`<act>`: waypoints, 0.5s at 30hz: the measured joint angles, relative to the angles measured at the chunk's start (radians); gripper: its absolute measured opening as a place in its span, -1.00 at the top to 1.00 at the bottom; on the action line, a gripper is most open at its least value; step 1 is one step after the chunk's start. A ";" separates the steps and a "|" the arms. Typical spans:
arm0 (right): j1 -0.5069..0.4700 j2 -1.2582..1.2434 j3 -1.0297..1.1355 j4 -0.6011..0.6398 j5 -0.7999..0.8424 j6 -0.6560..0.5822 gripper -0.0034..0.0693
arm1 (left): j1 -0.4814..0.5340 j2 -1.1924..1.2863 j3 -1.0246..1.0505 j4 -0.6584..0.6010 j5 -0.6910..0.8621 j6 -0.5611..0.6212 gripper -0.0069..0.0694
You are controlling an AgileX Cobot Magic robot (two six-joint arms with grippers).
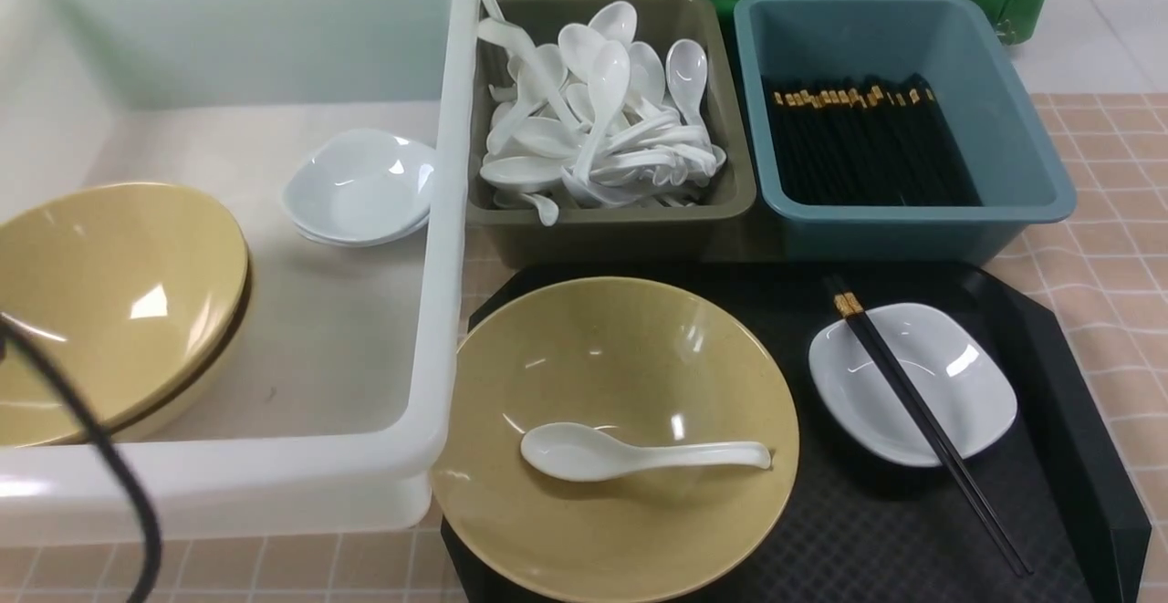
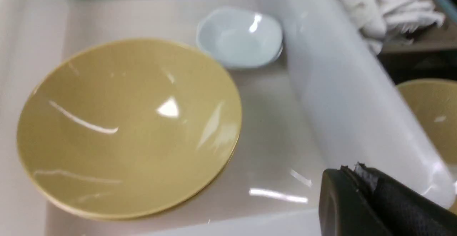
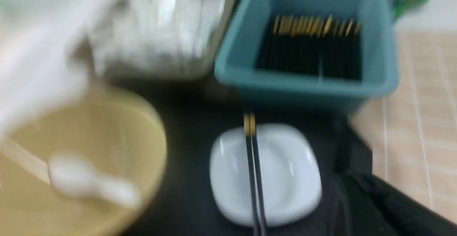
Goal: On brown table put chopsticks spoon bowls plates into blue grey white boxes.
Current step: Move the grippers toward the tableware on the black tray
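**Front view: one setting waiting on the tray, both grippers closed**

A yellow bowl [image 1: 620, 375] is sitting at the left edge of the black tray [image 1: 1049, 329], with a white spoon [image 1: 630, 454] lying inside it, handle pointing right. Toward the tray's right edge a white plate [image 1: 949, 366] is carrying a pair of chopsticks [image 1: 922, 411], gold ends toward the far edge and tips running off toward the near right corner.

Beyond the tray, on the table [image 1: 1104, 247], the grey box [image 1: 602, 220] is holding a heap of spoons and the blue box [image 1: 912, 229] a row of chopsticks. The white box [image 1: 447, 220] is holding stacked bowls [image 1: 109, 293] and plates.

The left gripper [image 2: 351, 173] is hovering at the white box's near edge, jaws together and gripping nothing. The right gripper [image 3: 360, 189] is hanging on the near side of the plate, jaws together and empty, though its view is blurred.

The chopsticks are looking light, stiff, slick and likely to roll. Pinching both at mid-length, where the plate is lifting them clear of the tray, seems safest. The glazed plate and bowl are probably slippery and breakable, best taken by the rim.
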State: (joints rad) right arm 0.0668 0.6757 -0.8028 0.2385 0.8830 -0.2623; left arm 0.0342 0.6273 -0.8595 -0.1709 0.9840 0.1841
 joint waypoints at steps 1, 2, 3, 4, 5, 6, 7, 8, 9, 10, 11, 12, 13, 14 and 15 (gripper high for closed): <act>0.007 0.037 -0.037 -0.006 0.054 -0.019 0.81 | -0.019 0.029 -0.015 0.019 0.031 -0.003 0.81; 0.029 0.133 -0.094 -0.019 0.131 -0.055 0.81 | -0.070 0.109 -0.051 0.056 0.095 -0.006 0.81; 0.048 0.169 -0.120 -0.027 0.159 -0.061 0.81 | -0.111 0.152 -0.070 0.061 0.123 -0.006 0.81; 0.067 0.202 -0.136 -0.035 0.171 -0.066 0.81 | -0.157 0.185 -0.085 0.060 0.141 -0.006 0.81; 0.089 0.240 -0.149 -0.044 0.178 -0.072 0.81 | -0.187 0.216 -0.100 0.058 0.151 -0.004 0.81; 0.125 0.277 -0.162 -0.062 0.181 -0.075 0.81 | -0.249 0.255 -0.122 0.051 0.168 0.003 0.81; 0.131 0.292 -0.164 -0.066 0.181 -0.075 0.81 | -0.260 0.270 -0.126 0.049 0.172 0.006 0.81; 0.184 0.350 -0.172 -0.108 0.181 -0.055 0.81 | -0.359 0.329 -0.158 0.041 0.182 0.011 0.81; 0.216 0.387 -0.172 -0.146 0.175 -0.029 0.81 | -0.402 0.365 -0.173 0.041 0.182 0.013 0.81; 0.240 0.410 -0.172 -0.182 0.172 -0.009 0.80 | -0.444 0.386 -0.183 0.041 0.181 0.013 0.81; 0.269 0.456 -0.172 -0.230 0.160 0.043 0.80 | -0.502 0.425 -0.204 0.041 0.175 0.013 0.81; 0.269 0.463 -0.172 -0.239 0.160 0.052 0.80 | -0.511 0.432 -0.210 0.041 0.174 0.013 0.81; 0.291 0.518 -0.173 -0.302 0.136 0.107 0.79 | -0.570 0.480 -0.229 0.041 0.160 0.013 0.81; 0.298 0.556 -0.177 -0.331 0.122 0.134 0.77 | -0.607 0.502 -0.239 0.041 0.146 0.013 0.81; 0.303 0.603 -0.192 -0.353 0.108 0.154 0.73 | -0.645 0.533 -0.251 0.041 0.129 0.013 0.81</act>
State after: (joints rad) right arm 0.3696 1.2788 -0.9952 -0.1146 0.9909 -0.1078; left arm -0.6111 1.1600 -1.1105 -0.1298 1.1133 0.1971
